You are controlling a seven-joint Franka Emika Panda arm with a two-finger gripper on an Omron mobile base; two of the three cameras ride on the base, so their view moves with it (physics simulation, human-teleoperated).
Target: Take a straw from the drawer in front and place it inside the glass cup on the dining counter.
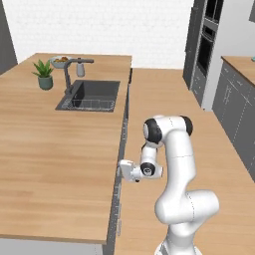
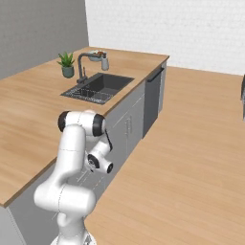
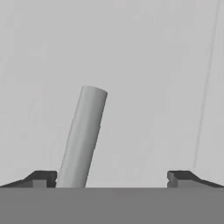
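Note:
In the hand view my gripper is open, and its two dark fingertips stand wide apart close to the drawer, a flat light grey-white front panel. A grey bar handle on that panel rises tilted just inside the left fingertip. In the left base view the gripper points at the side of the dining counter, just under its wooden top. The drawer front lies flush with the counter's side. The straw is hidden and the glass cup is out of view.
A sink with a faucet is set into the far part of the counter. A potted plant, a bowl and a small pale container stand near it. Dark cabinets and an oven tower line the right side across a wood floor.

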